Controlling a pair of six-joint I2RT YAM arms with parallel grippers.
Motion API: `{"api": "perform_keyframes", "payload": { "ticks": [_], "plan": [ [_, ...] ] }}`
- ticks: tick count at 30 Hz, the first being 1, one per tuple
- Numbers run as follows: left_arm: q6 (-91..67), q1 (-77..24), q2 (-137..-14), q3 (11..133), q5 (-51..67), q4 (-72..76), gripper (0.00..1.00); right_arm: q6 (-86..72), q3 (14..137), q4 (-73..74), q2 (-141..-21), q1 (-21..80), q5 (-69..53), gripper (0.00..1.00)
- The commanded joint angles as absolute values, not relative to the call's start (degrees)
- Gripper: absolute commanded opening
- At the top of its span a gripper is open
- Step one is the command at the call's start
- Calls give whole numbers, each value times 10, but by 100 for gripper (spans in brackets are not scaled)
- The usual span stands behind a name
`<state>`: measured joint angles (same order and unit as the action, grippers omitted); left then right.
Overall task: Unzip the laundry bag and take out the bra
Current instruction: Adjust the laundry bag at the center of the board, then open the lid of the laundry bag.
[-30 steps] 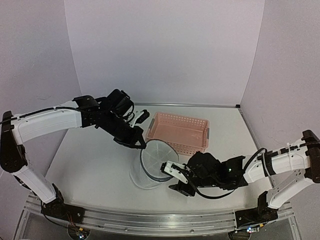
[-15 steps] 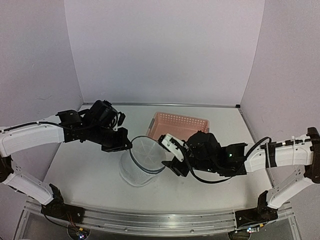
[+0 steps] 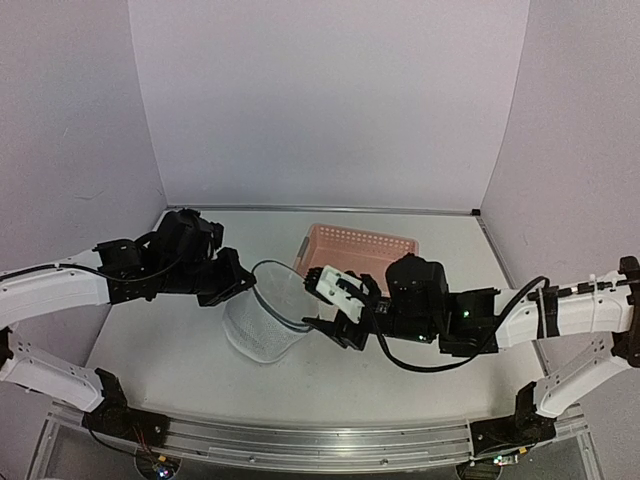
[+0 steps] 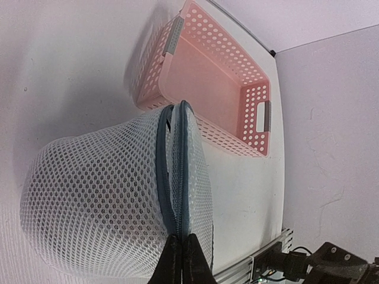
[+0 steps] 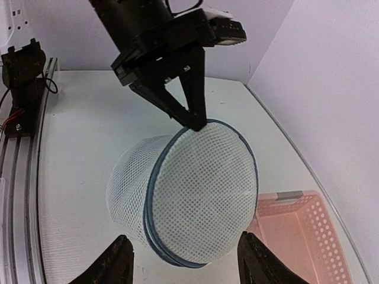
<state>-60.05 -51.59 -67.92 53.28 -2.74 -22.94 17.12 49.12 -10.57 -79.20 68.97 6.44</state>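
Pinching the dark rim of the laundry bag (image 3: 262, 322), the left gripper (image 3: 248, 278) is clamped on it, tipping the round lid toward the right gripper (image 3: 322, 306), whose fingers stand apart just short of it, likely going for the zip. I can't make out the bra through the mesh. The pink basket (image 3: 360, 233) crowds in close behind; freer room lies on the near side of the table (image 3: 170, 335)

Bright, even, diffuse light from above, no glare. Soft shadows fall beside the laundry bag (image 4: 100, 201) and pink basket (image 4: 207, 77) on the white counter (image 4: 65, 65). Top view is low-res and slightly soft. Wrist views are sharper, with wide-angle bend at the edges.
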Motion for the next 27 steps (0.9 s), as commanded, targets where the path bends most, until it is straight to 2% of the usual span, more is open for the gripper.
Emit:
{"api": "perform_keyframes", "payload": {
  "ticks": [1,6,20,27],
  "plan": [
    [-636,-517,-650,521,-50,-170,0,285,446,-241,-806,711,57,61],
    [-639,-517,-650,513,-45,-160,0,331,446,-293,-848,722,97,59],
    [-634,-517,-652,516,-44,-158,0,334,496,-334,-935,727,148,38],
    [-631,-517,-652,519,-45,-158,0,340,500,-334,-954,727,156,36]
  ]
}}
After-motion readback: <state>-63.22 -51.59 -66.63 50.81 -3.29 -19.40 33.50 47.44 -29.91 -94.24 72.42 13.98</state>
